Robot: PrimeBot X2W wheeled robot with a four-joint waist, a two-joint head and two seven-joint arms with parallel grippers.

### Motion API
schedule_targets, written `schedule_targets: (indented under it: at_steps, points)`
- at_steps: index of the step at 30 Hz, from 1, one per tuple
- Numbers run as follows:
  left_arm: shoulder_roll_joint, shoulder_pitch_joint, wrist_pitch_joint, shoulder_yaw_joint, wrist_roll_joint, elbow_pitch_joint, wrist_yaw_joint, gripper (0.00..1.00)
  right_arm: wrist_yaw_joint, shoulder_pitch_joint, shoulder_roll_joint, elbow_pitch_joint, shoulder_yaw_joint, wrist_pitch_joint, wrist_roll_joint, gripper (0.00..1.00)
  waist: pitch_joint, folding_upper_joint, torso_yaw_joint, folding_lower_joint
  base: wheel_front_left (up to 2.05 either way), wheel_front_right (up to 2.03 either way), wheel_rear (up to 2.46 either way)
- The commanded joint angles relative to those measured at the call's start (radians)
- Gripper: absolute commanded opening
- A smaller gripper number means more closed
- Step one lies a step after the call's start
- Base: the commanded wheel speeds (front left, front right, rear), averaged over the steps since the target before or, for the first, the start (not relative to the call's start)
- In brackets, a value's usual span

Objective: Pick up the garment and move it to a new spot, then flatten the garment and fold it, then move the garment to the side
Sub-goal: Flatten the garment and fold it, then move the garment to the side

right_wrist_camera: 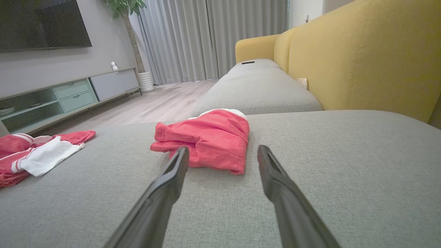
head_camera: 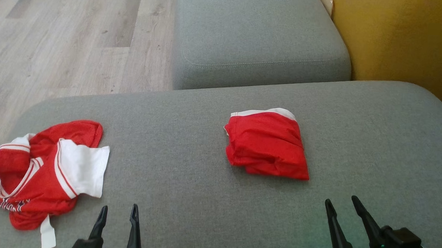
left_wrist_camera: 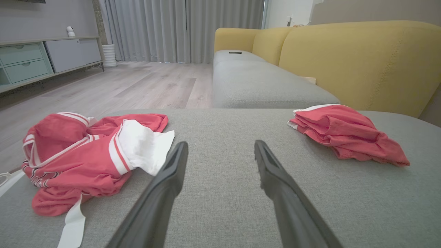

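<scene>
Grey woven fabric covers the broad seat cushion (head_camera: 191, 111) on which both garments lie. At its far left edge sits a crumpled red-and-white mesh jersey (head_camera: 43, 172), heaped and unfolded, with one white sleeve spread out to the right and a white strip trailing off its near side. Just right of that heap, at the near edge, the left gripper (head_camera: 119, 207) hovers over bare cushion, its two dark fingers spread wide with nothing between them; its wrist view shows the left finger (left_wrist_camera: 174, 165) close beside the white sleeve. Further right, around the middle of the cushion and well apart from the jersey, rests a folded red mesh garment (head_camera: 266, 144), a compact packet with a white band along its far edge. Near and to the right of it, the right gripper (head_camera: 340, 199) is likewise spread wide and empty, pointing towards the folded packet. Beyond lie a pale wood-plank floor (head_camera: 60, 38) on the far left, a second grey cushion (head_camera: 258, 40), and a mustard-yellow upholstered backrest (head_camera: 396, 38) on the far right.
</scene>
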Motion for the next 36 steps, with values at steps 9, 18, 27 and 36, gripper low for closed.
schedule_targets:
  at_steps: [9,18,27,36]
  points:
    - [-0.005,-0.043,-0.006,0.027,-0.001,-0.017,0.001,1.00,0.007,-0.021,0.002,-0.015,0.016,-0.014,-0.022,1.00,-0.009,0.0000,-0.002,0.0001,0.00,0.00,0.00]
    - [-0.005,-0.041,-0.006,0.018,-0.004,-0.003,-0.002,1.00,0.007,-0.034,0.015,0.029,-0.003,-0.014,-0.052,1.00,-0.006,0.0000,0.002,0.0001,0.00,0.00,0.00]
    - [-0.005,-0.082,-0.006,-0.021,-0.012,-0.001,-0.008,1.00,0.007,-0.114,0.002,0.099,0.004,-0.014,0.011,1.00,0.047,0.0000,0.026,0.0001,0.00,0.00,0.00]
    - [-0.005,-0.156,-0.006,-0.094,-0.025,-0.017,-0.010,1.00,0.007,-0.342,-0.046,0.227,0.019,0.133,0.257,1.00,0.128,0.0000,0.050,0.0001,0.00,0.00,0.00]
